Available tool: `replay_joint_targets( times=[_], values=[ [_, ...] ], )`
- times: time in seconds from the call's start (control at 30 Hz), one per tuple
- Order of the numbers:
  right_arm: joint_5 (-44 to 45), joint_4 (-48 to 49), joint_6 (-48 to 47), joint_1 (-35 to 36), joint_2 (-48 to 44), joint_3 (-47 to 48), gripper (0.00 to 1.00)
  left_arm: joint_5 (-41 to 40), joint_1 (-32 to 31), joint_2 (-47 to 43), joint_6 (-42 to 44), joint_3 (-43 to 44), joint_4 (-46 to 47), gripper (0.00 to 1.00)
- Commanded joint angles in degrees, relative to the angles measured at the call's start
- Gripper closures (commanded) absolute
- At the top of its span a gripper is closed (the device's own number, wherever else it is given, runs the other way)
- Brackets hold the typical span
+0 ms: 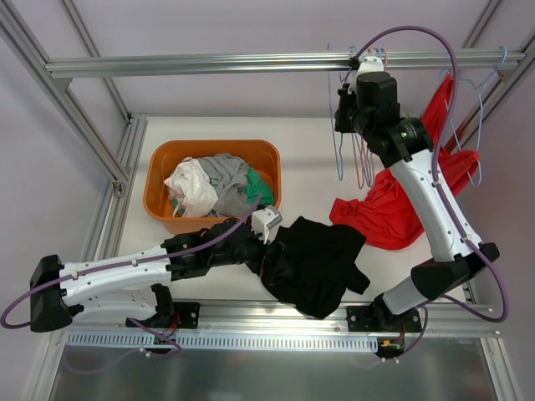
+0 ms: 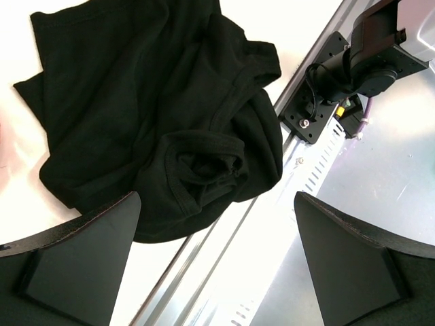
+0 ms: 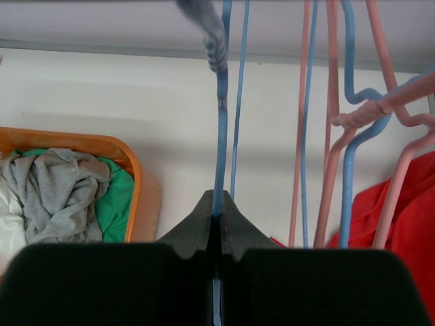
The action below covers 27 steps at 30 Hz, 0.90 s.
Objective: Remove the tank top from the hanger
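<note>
The right tool (image 3: 219,204) is pinched shut on the thin wire of a bare blue hanger (image 3: 221,136) that hangs from the rail (image 1: 209,63). Pink and blue hangers (image 3: 326,136) crowd just beside it, so a pull could snag them, or the slim wire could slip between the pads. The red garment (image 1: 393,209) hanging near them might get dragged along too. The left tool (image 2: 216,204) hovers with its fingers spread wide and holds nothing. Below it the black tank top (image 2: 136,102) lies crumpled on the counter (image 1: 309,167), apparently free of any hanger. Its lower folds reach the front frame (image 2: 224,272), so a careless brush from this arm could push it over that edge.
</note>
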Motion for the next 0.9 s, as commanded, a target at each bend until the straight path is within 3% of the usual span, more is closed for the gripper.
replay_joint_targets(
  times=[0.0,0.4,0.43,0.47,0.53,0.57,0.6,0.7,0.73,0.87],
  values=[
    [1.5,3.9,2.0,-0.9,-0.8,-1.7,1.0,-0.8,-0.7,0.0,0.2,-0.4,0.2,0.01],
    [-0.7,0.7,1.3,-1.4,-1.7,-1.9,0.99,-0.8,-1.6,2.8,0.5,1.1,0.2,0.01],
    [-1.1,0.6,1.4,-1.4,-1.8,-2.3,0.96,-0.8,-1.7,2.9,0.7,1.2,0.2,0.01],
    [-1.6,0.7,1.4,-1.4,-2.5,-2.4,0.83,-0.8,-1.8,2.9,0.8,1.4,0.2,0.01],
    [-2.8,0.6,1.5,-1.3,-3.3,-2.6,0.72,-0.8,-1.8,2.9,0.9,1.4,0.2,0.01],
    [-3.1,0.6,1.5,-1.3,-3.9,-2.5,0.55,-0.8,-1.9,2.8,0.9,1.5,0.2,0.01],
    [-3.7,0.5,1.4,-1.4,-5.1,-2.6,0.49,-0.8,-1.9,3.0,1.0,1.7,0.2,0.01],
    [-5.0,-0.1,1.2,-1.2,-7.7,-2.4,0.46,-0.8,-2.0,3.8,1.0,2.1,0.3,0.01],
    [-5.1,-0.5,1.0,-1.2,-8.3,-2.4,0.38,-0.8,-2.0,4.0,1.1,2.2,0.3,0.01],
    [-6.1,-2.2,0.1,-1.3,-11.8,-1.9,0.37,-0.8,-2.2,6.1,1.3,3.3,0.3,0.01]
  ],
)
